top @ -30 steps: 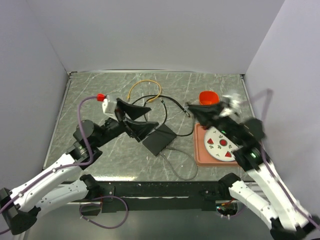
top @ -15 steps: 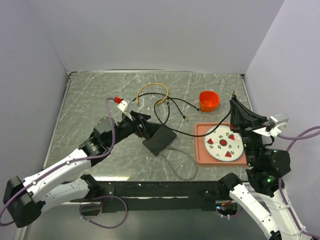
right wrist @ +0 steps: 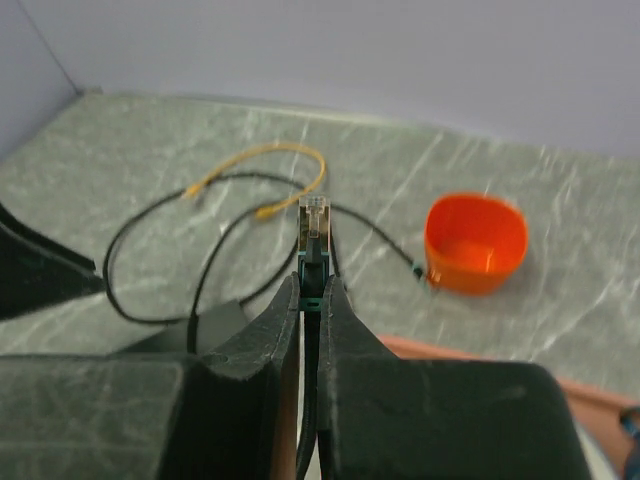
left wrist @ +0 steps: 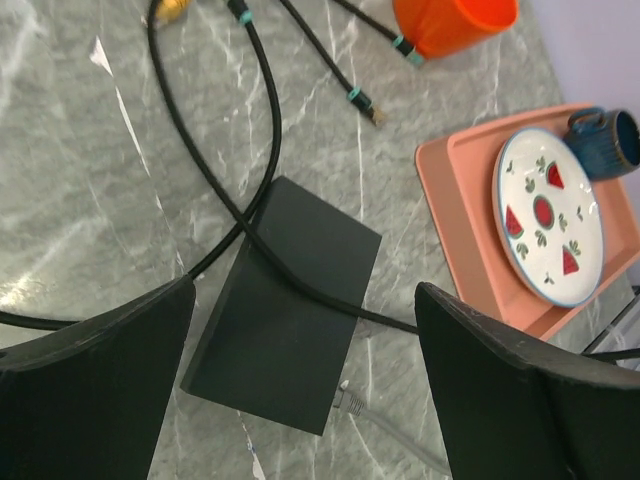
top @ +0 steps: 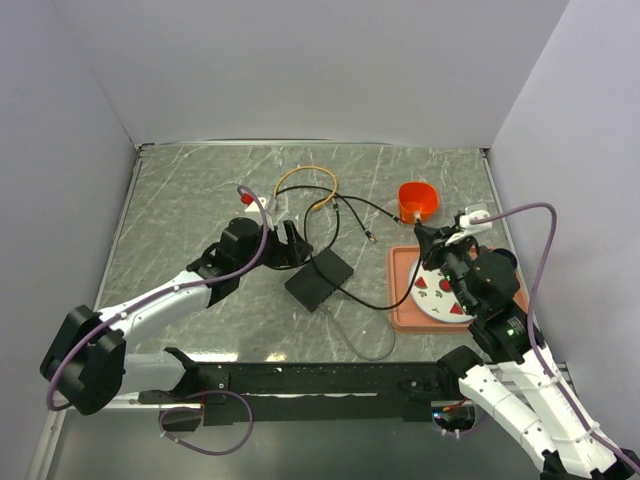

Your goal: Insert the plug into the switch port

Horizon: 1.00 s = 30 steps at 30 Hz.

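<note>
Plug [right wrist: 314,215]: pinched upright in your right gripper [right wrist: 308,290], near the tray's [top: 397,312] far edge, well right of the switch.
Switch [top: 320,279]: flat, mid-table, with a black cable [left wrist: 262,150] lying across it.
Left gripper [left wrist: 300,340]: spread wide and holding nothing, above the switch.
Changed: your right arm has come back down and the left has closed in, so alignment looks likely next.
Writing: none legible.

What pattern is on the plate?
The plate has red watermelon slices on white, clearest in left wrist view.
</note>
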Motion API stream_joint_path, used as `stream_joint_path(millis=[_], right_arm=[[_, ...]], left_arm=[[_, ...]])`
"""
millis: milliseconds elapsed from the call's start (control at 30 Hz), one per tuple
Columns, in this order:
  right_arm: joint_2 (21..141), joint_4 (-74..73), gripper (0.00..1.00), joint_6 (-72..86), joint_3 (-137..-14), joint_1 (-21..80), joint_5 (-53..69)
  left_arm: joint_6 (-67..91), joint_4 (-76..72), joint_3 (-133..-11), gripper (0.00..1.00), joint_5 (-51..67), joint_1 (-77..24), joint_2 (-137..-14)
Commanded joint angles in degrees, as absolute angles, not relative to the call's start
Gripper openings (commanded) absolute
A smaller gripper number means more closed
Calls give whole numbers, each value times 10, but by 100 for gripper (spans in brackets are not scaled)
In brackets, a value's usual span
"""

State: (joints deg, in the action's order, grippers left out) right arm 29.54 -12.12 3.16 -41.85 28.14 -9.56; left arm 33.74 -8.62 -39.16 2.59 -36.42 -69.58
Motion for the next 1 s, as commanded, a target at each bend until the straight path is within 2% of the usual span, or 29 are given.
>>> stream_joint_path(millis=[0, 133, 233, 333, 500, 633, 700, 833, 967], right_arm=[[306, -135, 0, 85, -399, 292, -84], [330, -141, 0, 104, -384, 316, -95], [303, -115, 0, 84, -391, 330, -157], [308, -74, 0, 48, -438, 330, -177], [418, -4, 0, 26, -607, 331, -135], [507, -11, 0, 4, -803, 330, -62], [537, -7, 0, -16, -859, 330, -35], [541, 42, 0, -41, -975, 330, -3], [519, 119, 0, -69, -1023, 330, 24]], left_arm=[[346, -106, -426, 98, 54, -365, -727], [348, -105, -434, 99, 63, -364, -773], [348, -97, -435, 99, 56, -364, -790], [352, -108, -422, 99, 55, -361, -791], [368, -61, -429, 98, 22, -353, -746], [359, -22, -442, 98, 20, -350, -698], [353, -8, -448, 97, 15, -350, -676], [355, -3, -440, 97, 26, -349, -658], [366, -24, -418, 97, 48, -349, -657]])
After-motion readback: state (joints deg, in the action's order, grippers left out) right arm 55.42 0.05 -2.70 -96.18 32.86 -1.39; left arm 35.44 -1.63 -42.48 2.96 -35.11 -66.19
